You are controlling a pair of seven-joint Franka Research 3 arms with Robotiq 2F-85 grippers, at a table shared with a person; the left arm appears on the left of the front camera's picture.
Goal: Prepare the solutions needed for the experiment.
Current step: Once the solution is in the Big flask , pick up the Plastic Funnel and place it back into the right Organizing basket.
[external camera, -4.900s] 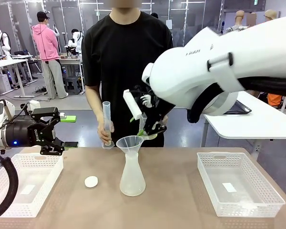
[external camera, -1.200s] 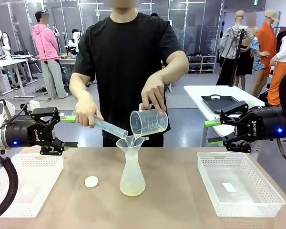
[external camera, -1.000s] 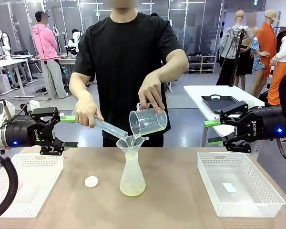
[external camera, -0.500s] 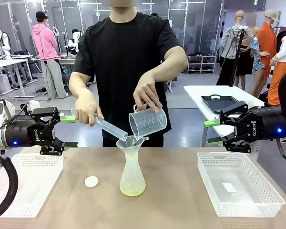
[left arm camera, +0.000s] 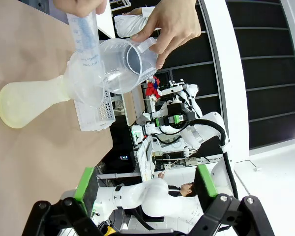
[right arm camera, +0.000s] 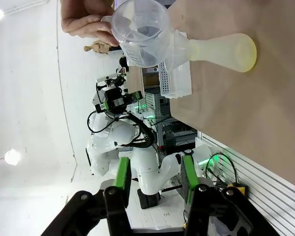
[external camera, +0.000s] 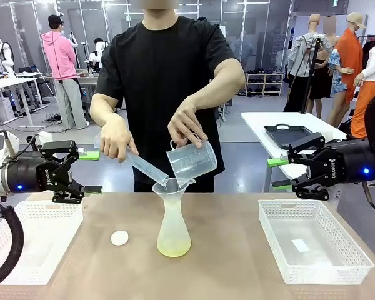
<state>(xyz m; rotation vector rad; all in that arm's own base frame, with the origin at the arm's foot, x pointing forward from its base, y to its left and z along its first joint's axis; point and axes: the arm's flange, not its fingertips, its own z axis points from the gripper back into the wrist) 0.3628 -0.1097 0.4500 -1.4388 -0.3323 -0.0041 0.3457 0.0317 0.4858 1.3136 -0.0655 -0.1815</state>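
Left gripper (external camera: 90, 172) is released, jaws wide with nothing between them, parked well to the robot's left of the conical flask (external camera: 174, 231) and above table level. Right gripper (external camera: 278, 173) is likewise unclenched and empty, well to the flask's right at about the same height. The solutions (external camera: 174, 250) sit as a thin pale yellow-green layer in the flask's wide base. A funnel (external camera: 170, 187) is seated in the flask's neck. Above it one hand (external camera: 115, 137) tips a graduated cylinder (external camera: 147, 167) and the other hand (external camera: 186, 125) tips a clear measuring beaker (external camera: 192, 160), both spouts at the funnel's mouth. The step in hand looks like the person's pour, near its end, as the beaker appears almost drained. The next move likely calls for the vessels to clear the funnel before either arm reaches in, perhaps for the white stopper (external camera: 119, 237) lying just left of the flask. For writing, the gripper bodies carry small lettering that seems to read ROBOTIQ. The cylinder shows a blue scale and print in the left wrist view, but it is unreadable.
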